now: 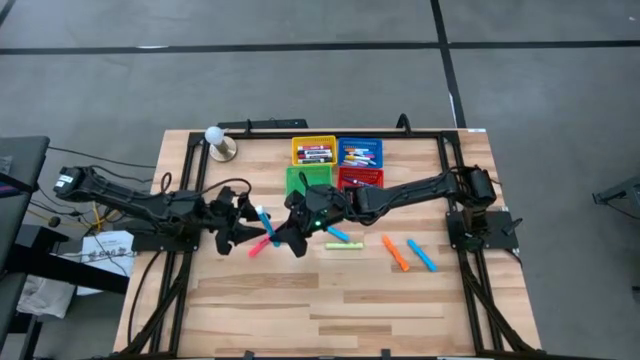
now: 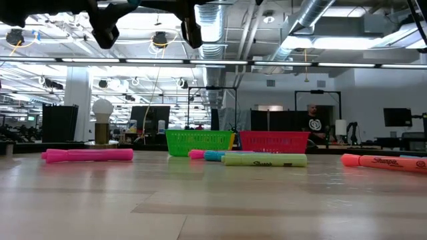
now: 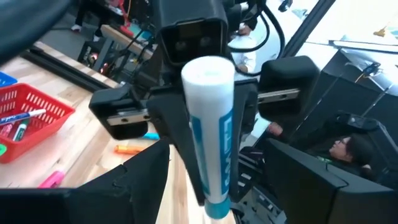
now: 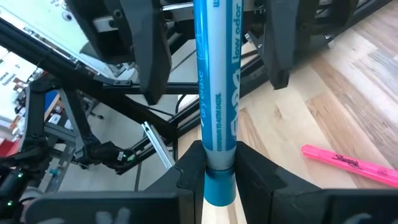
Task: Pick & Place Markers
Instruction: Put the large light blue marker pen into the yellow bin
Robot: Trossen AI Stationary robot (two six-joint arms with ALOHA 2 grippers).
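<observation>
The left arm is stretched in from the table's left edge toward the middle, its wrist raised above the boards. The left gripper [image 1: 243, 225] is held with its fingers [image 4: 149, 53] spread wide, one on either side of the blue marker [image 1: 264, 221] without pressing on it. The blue marker [image 4: 217, 93] is lifted clear of the table [image 1: 300, 310], between the two grippers near the table's centre. From the right edge the right arm is reached across in a long, low line, and the right gripper [image 4: 219, 171] is pinched on the marker's blue capped end. On the boards a pink marker [image 1: 260, 246] is seen just below the grippers, a yellow-green marker [image 1: 342, 246] beside it, and further right an orange marker [image 1: 395, 253] and a second blue marker [image 1: 421, 254].
</observation>
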